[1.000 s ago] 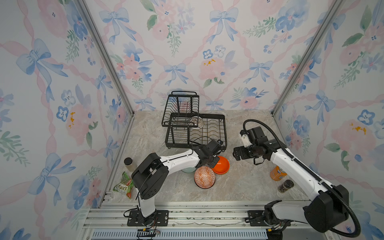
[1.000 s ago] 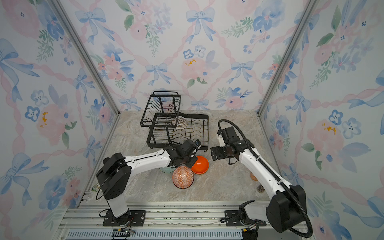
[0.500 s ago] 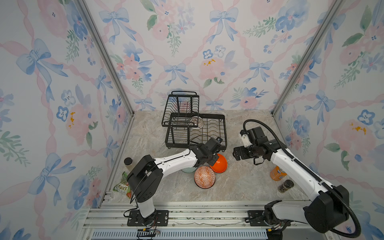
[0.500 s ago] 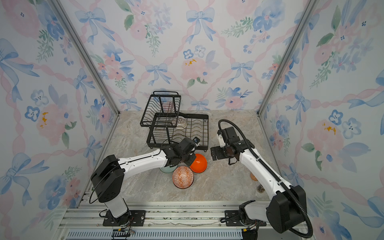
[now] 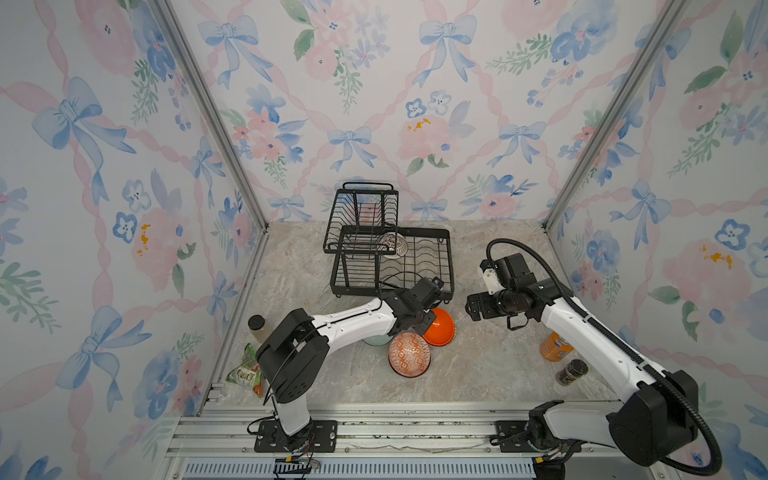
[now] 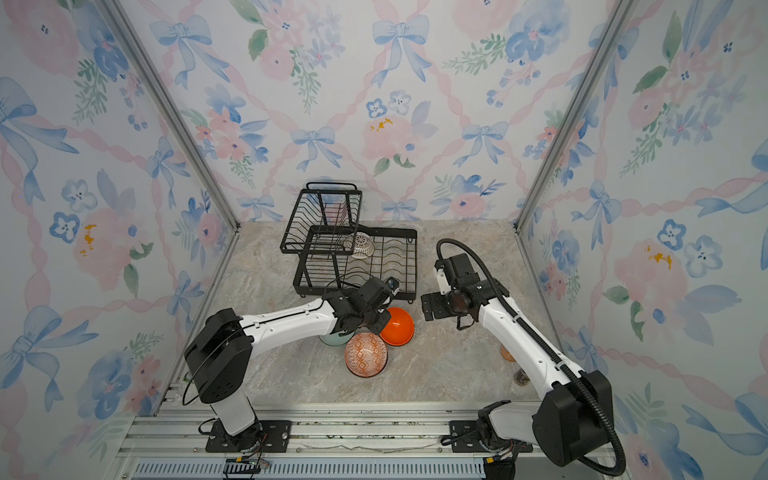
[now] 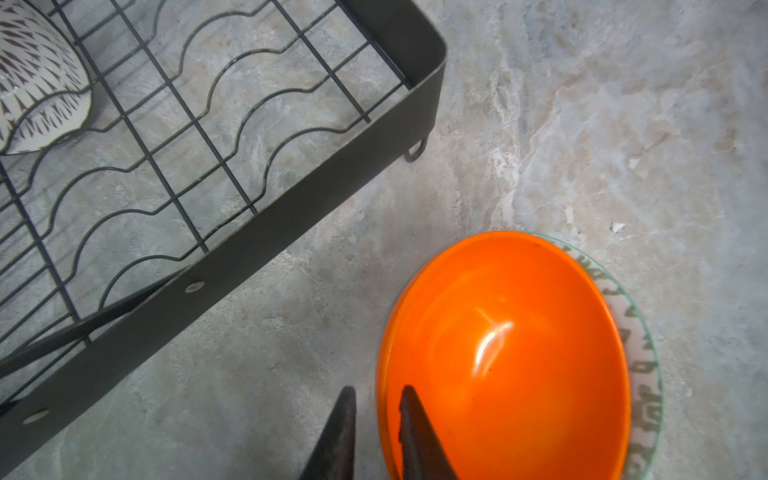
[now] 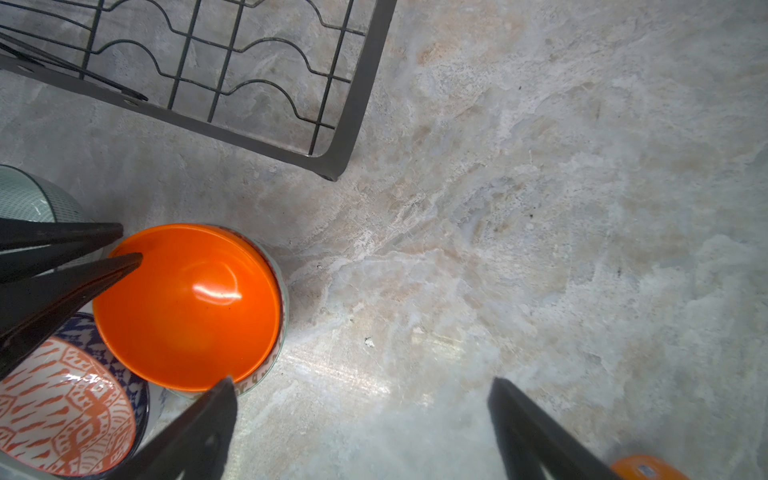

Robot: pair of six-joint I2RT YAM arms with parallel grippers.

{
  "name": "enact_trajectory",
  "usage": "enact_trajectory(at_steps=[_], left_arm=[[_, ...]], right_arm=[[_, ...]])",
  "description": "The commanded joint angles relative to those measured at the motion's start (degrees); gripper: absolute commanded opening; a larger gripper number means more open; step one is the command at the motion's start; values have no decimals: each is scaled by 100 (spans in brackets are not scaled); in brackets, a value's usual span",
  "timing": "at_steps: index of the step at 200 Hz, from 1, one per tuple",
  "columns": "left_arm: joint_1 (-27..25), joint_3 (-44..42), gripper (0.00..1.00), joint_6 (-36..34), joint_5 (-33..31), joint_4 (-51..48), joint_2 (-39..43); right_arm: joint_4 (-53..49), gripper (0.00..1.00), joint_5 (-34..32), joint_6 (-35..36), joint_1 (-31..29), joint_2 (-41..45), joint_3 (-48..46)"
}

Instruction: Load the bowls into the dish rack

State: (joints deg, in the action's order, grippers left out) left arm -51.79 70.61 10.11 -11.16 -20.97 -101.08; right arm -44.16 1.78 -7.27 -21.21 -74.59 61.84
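Note:
Near the dish rack's (image 5: 446, 257) front corner, my left gripper (image 7: 376, 390) is shut on the rim of the plain orange bowl (image 5: 440, 330), one finger inside and one outside. That bowl sits tilted inside a green-white patterned bowl (image 7: 644, 374). Beside them an orange-white patterned bowl (image 5: 409, 355) rests in a blue-white bowl (image 8: 139, 386). A mint green bowl (image 5: 376, 340) lies partly hidden under my left arm. One white-black patterned bowl (image 5: 392, 245) stands in the rack's lower tray. My right gripper (image 8: 361, 386) hangs open over bare table, right of the bowls.
An orange drink can (image 5: 555, 345) and a dark jar (image 5: 573, 372) stand by the right wall under my right arm. A capped jar (image 5: 256, 326) and a snack packet (image 5: 247, 370) lie at the left wall.
My left gripper, already shut on the orange bowl's rim, has shifted the bowl slightly left. The left arm's base link has barely turned. The right arm has stayed still.

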Motion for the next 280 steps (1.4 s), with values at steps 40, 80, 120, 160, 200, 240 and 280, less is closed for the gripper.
enact_trajectory(at_steps=[40,80,120,160,200,240,280], left_arm=[[-11,88,6,-27,36,-135,-54],[5,102,1,-44,79,-135,-13],[64,45,15,0,424,-129,69],[80,1,15,22,657,-131,-73],[86,-14,13,53,422,-181,-210],[89,-27,15,49,125,-247,-194],[82,-38,21,70,104,-241,-233]], right_arm=[[-31,97,81,43,-67,120,-62],[-31,97,75,52,-64,129,-42],[-22,97,86,50,-64,146,-69],[-19,97,98,48,-70,154,-63],[-30,97,83,51,-78,170,-78],[-40,97,90,52,-83,163,-74],[-40,97,86,57,-87,155,-72]])
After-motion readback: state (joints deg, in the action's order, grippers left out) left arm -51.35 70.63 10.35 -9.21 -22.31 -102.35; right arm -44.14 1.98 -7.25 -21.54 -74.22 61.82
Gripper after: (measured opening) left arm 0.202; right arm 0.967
